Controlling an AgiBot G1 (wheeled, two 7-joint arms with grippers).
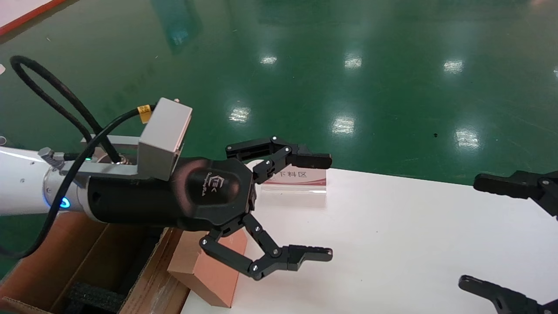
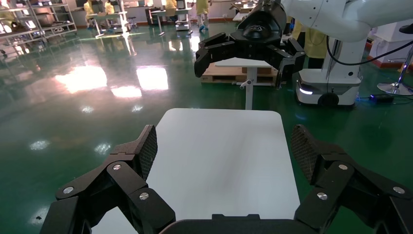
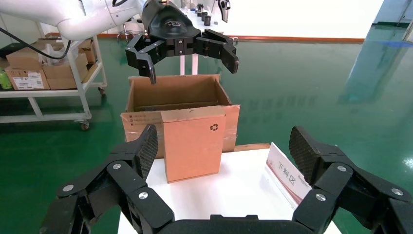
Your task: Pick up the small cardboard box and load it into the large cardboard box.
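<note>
Brown small cardboard box upright, black recycling mark, both end effectors spread wide, empty.

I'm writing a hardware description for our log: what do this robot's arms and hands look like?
The left arm is a white tube ending in a black wrist housing with a printed logo, a grey box camera and looped black cables with a yellow tag. The left hand and right hand are black, with linked, bolted fingers and textured pads.
</note>
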